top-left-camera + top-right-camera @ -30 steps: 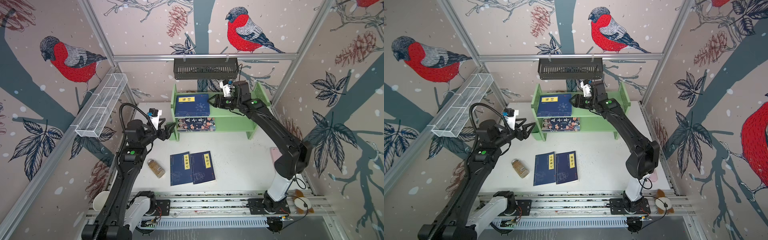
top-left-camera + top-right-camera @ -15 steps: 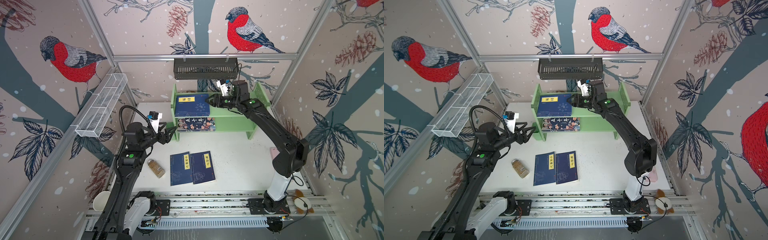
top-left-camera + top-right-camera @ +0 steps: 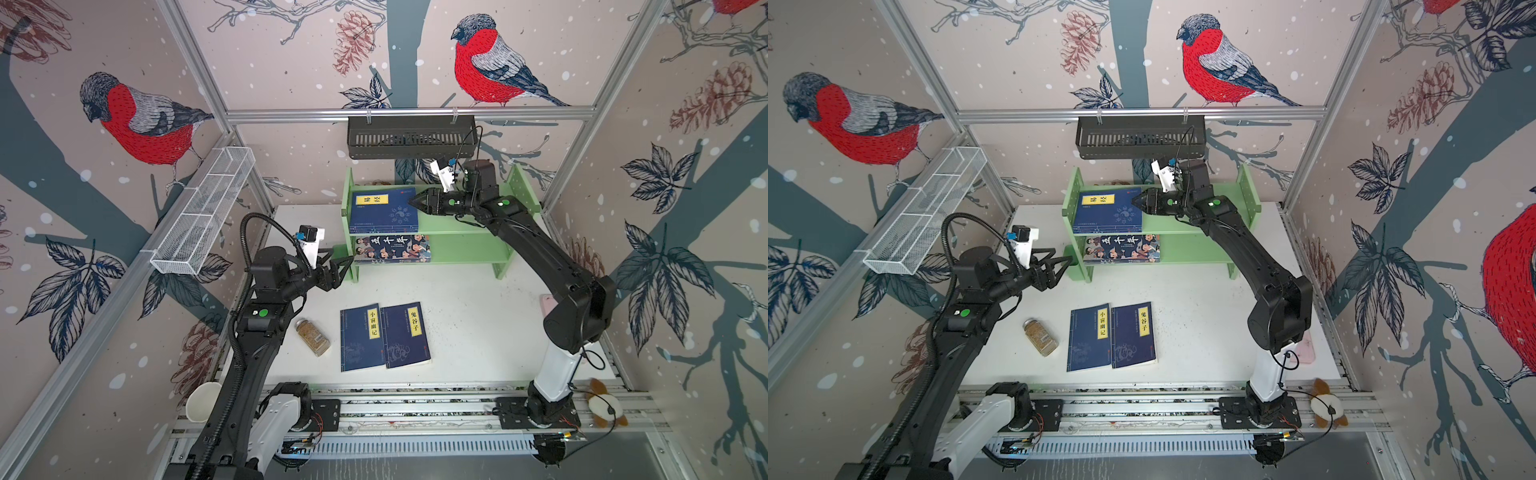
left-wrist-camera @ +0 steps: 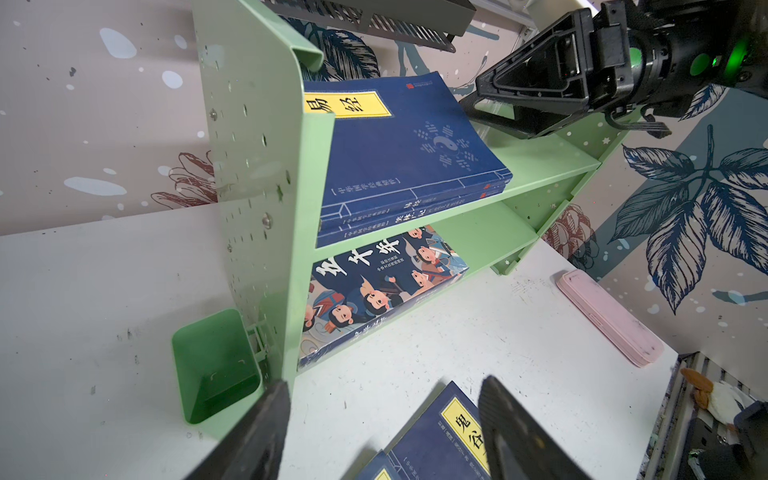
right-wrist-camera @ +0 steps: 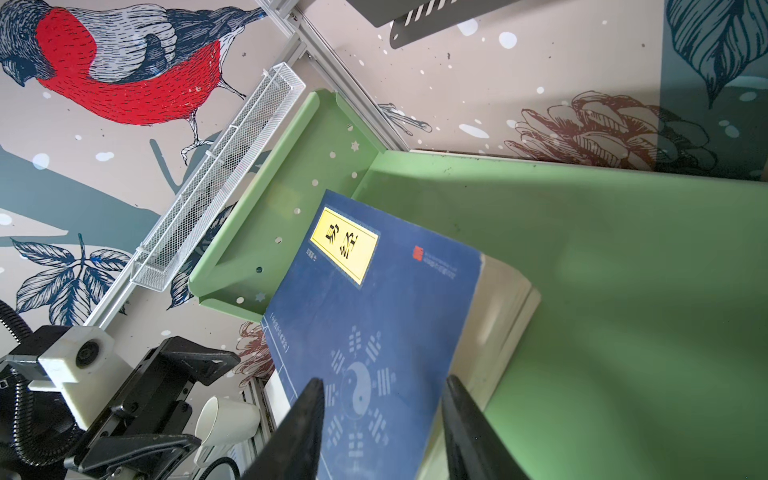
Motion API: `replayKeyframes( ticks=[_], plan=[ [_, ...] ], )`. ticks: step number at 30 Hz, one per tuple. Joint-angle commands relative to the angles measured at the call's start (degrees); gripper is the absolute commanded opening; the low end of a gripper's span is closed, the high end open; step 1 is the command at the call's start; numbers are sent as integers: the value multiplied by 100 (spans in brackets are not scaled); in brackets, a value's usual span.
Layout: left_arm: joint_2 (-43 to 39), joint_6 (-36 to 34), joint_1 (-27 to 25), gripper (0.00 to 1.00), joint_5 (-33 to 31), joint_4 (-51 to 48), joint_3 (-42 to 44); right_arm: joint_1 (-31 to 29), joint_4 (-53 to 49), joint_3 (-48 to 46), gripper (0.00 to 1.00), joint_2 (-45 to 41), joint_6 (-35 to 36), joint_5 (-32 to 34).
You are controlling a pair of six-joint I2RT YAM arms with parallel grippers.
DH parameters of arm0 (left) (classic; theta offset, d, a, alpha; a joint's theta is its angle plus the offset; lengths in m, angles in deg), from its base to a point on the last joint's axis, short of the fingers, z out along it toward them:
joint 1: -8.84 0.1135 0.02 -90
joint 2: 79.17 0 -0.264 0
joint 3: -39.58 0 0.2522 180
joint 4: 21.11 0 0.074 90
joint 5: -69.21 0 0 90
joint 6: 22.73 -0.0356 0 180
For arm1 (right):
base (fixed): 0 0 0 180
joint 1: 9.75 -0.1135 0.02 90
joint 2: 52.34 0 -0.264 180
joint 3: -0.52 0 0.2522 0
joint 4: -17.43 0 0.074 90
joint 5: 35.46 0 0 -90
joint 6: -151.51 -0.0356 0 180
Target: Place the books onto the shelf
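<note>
The light green shelf (image 3: 465, 232) (image 3: 1192, 232) stands at the back of the table. Two navy books lie stacked on its top tier (image 3: 384, 210) (image 4: 399, 141), and the cartoon-cover book (image 3: 390, 248) (image 4: 374, 291) lies on its lower tier. Two more navy books lie side by side on the table (image 3: 360, 338) (image 3: 405, 334). My right gripper (image 3: 415, 202) (image 5: 382, 415) is part open against the right edge of the top stack, nothing between its fingers. My left gripper (image 3: 336, 268) (image 4: 382, 415) is open and empty beside the shelf's left panel and green cup (image 4: 212, 365).
A spice jar (image 3: 312, 336) lies left of the table books. A pink case (image 3: 547, 303) sits by the right arm. A black basket (image 3: 411, 137) hangs above the shelf and a white wire basket (image 3: 203, 212) is on the left wall. A white cup (image 3: 202, 401) and a plush toy (image 3: 604, 409) are at the front rail.
The right gripper's jaws have narrowed and it has shifted slightly left, toward the top stack. The left gripper has drifted a little toward the front.
</note>
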State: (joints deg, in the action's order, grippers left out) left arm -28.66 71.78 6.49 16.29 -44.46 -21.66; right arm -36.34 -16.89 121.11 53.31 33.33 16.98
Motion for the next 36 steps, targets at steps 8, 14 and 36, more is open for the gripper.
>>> replayKeyframes(
  ticks=[8,14,36],
  plan=[
    [-31,6,-6,72,10,109,-6,122,368,-52,43,79,-60,-376],
    [-68,6,-10,72,-8,71,2,169,447,-84,44,53,-152,-421],
    [12,1516,1,78,-279,-522,53,-596,591,-3250,52,-3132,-114,1778]
  ],
)
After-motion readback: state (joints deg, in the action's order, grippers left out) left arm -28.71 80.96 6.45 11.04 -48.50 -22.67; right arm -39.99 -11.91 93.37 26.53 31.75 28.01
